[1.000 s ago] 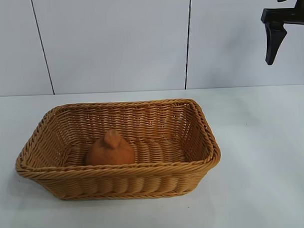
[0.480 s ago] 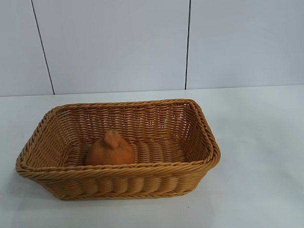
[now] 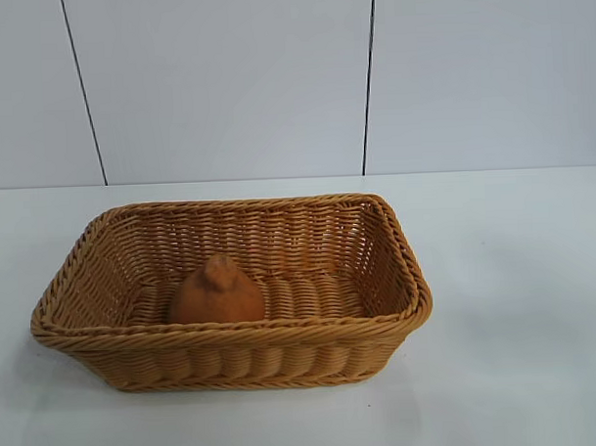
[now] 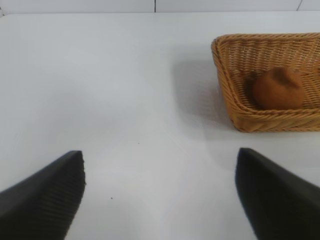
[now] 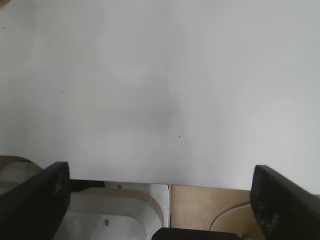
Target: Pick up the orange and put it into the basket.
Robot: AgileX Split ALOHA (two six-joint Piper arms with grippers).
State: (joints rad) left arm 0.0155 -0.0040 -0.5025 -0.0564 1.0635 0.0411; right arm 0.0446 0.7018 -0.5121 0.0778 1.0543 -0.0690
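Observation:
The dull-orange orange [image 3: 216, 294] with its knobbly top lies inside the tan wicker basket [image 3: 233, 336], toward the basket's left front. Both also show in the left wrist view: the orange [image 4: 278, 88] sits in the basket [image 4: 235, 95], far from my left gripper [image 4: 160, 192]. That gripper is open and empty over bare white table. My right gripper [image 5: 160, 200] is open and empty, over the table's edge. Neither gripper shows in the exterior view.
The white table [image 3: 516, 303] stretches around the basket on all sides. A white panelled wall [image 3: 224, 79] stands behind. In the right wrist view the table's edge [image 5: 150, 181] and floor parts beyond it show between the fingers.
One second ago the right gripper hung at the exterior view's upper right corner. It has since left that view. The orange and basket have not moved.

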